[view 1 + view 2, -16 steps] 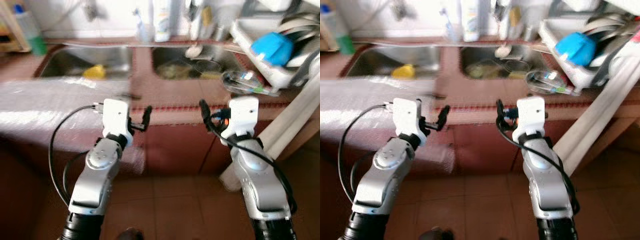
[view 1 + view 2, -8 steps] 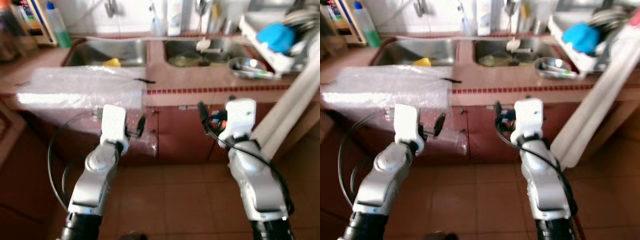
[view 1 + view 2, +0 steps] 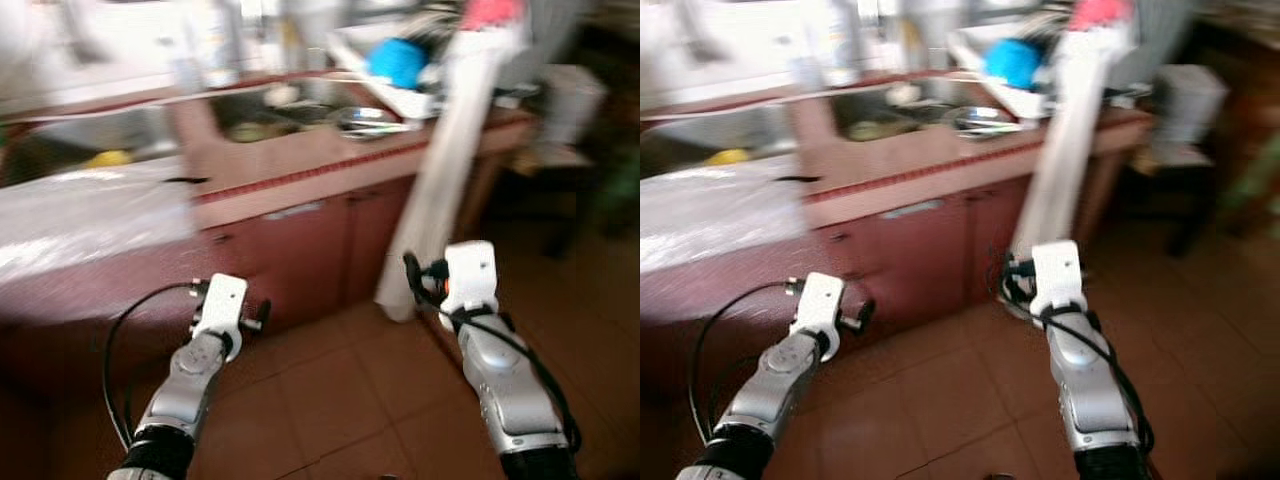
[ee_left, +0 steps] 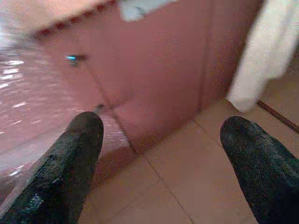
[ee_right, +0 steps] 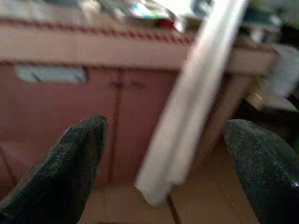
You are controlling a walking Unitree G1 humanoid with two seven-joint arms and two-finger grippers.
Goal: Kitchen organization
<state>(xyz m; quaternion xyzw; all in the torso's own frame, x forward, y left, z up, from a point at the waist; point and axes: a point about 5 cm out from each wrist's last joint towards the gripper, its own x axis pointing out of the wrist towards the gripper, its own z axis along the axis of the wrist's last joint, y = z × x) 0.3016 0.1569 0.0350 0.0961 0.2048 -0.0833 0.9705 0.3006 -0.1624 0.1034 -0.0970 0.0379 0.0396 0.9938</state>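
Sink (image 3: 255, 108) in counter (image 3: 300, 160); dish rack (image 3: 400, 70) right; cabinets (image 3: 300, 250) below.

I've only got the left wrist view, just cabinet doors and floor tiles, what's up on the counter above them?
Observer: A double sink, with a metal bowl beside its right basin.
Operator: Anything else on that counter?
Observer: A clear plastic sheet covers the left stretch and hangs over the edge.
Operator: And the right gripper?
Observer: The right gripper is open and empty, facing the cabinet doors and a white plank leaning on the counter.
Operator: What's past that plank?
Observer: A dish rack holding something blue.
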